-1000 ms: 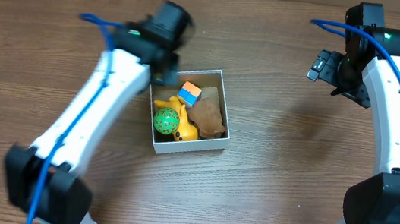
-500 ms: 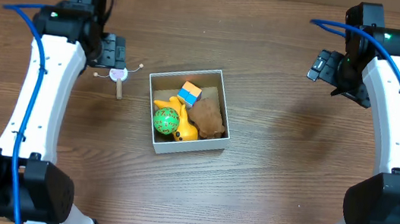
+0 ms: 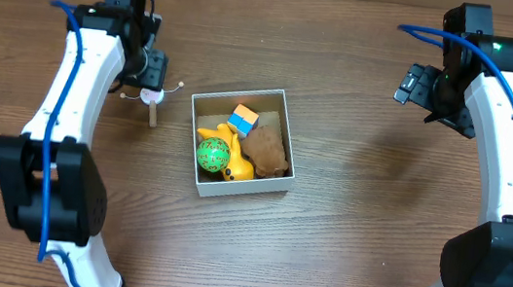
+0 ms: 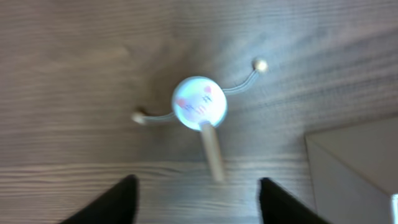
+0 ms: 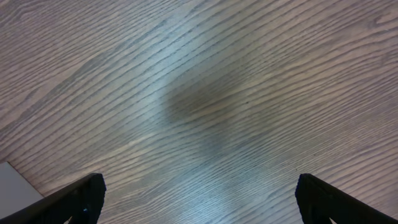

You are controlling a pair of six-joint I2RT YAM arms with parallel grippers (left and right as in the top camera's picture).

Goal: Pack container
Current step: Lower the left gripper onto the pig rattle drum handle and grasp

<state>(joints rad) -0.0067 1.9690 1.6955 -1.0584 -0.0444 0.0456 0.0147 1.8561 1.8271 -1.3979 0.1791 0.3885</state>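
A brown wood-grain table fills the room's view from above, with the container sitting near its middle, between the two arms. It already holds a green ball, a yellow toy, a brown soft toy and an orange-and-blue cube. With thin white walls and a card floor, I'd guess it is light and bends easily. Pinching one wall over the rim looks like the safest hold, and it should stay level so the toys don't spill. The left gripper hangs just above a little rattle drum lying beside the box. The right gripper waits well apart.

From the left wrist, the rattle drum lies flat with its stick pointing toward the left gripper. The fingers are parted and empty, and the container's corner shows at the right.

From the right wrist, the right gripper is spread wide over bare wood, with nothing between its fingers and nothing in its way.
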